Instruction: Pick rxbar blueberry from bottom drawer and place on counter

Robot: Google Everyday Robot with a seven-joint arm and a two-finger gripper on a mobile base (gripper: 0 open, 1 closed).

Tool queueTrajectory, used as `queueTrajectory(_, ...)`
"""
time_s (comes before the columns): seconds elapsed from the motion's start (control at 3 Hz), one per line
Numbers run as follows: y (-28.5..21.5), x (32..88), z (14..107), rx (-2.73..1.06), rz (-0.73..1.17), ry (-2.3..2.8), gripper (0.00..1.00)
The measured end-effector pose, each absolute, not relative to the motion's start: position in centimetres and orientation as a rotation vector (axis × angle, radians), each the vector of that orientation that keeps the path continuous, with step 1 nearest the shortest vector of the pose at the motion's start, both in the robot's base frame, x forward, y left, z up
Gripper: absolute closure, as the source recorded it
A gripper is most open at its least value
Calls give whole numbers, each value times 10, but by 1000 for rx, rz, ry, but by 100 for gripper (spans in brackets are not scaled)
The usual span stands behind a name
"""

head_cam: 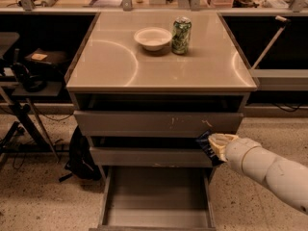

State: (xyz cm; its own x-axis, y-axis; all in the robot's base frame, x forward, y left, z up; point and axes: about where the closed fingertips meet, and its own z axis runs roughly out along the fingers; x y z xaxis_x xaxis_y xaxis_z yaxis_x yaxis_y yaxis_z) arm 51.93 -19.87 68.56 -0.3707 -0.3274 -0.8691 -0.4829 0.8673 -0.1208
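Observation:
My gripper (215,146) comes in from the lower right on a white arm and is shut on the rxbar blueberry (206,145), a dark navy wrapper that sticks out to the left of the fingers. It holds the bar in front of the right end of the middle drawer, above the open bottom drawer (156,196), whose grey floor is bare. The counter (159,61) is the glossy beige top above, well higher than the gripper.
A white bowl (152,37) and a green can (181,35) stand at the back of the counter. Two shut grey drawers (154,123) with scuffed fronts sit above the open one. A black bag (82,153) and metal stands are at the left on the speckled floor.

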Motion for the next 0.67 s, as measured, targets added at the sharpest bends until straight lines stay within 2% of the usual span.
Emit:
queueTrajectory(0.33,-197,531,735,-617,123,1919,100)
queueTrajectory(0.67,-193,545,848,-631,10,1765,100)
